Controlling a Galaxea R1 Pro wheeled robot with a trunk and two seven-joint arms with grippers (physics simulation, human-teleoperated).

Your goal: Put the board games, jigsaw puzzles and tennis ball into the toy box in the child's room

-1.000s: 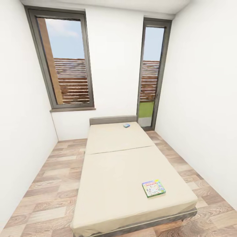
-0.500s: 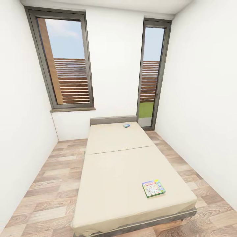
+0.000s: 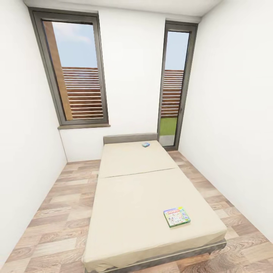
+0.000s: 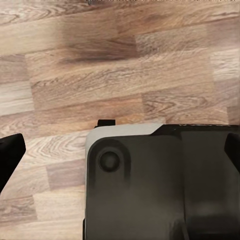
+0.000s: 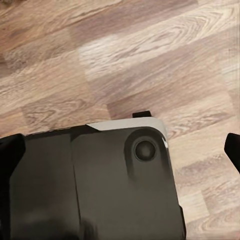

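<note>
Status: task at an early stage, as judged from the head view. Two board games lay on the bed [image 3: 151, 212], neither collected. The green-edged board game [image 3: 177, 216] rested flat near the foot of the bed, toward its right side. The blue board game [image 3: 146, 144] rested close to the headboard [image 3: 130, 138].

My left gripper [image 4: 120, 150] and right gripper [image 5: 125, 150] pointed down at the wood floor [image 4: 100, 75], above my own dark base [image 4: 160, 185]. Dark fingertips stood at opposite edges of each wrist view, so I judged both pairs of jaws apart and empty. Both games lay well apart from my jaws, up on the bed ahead.
</note>
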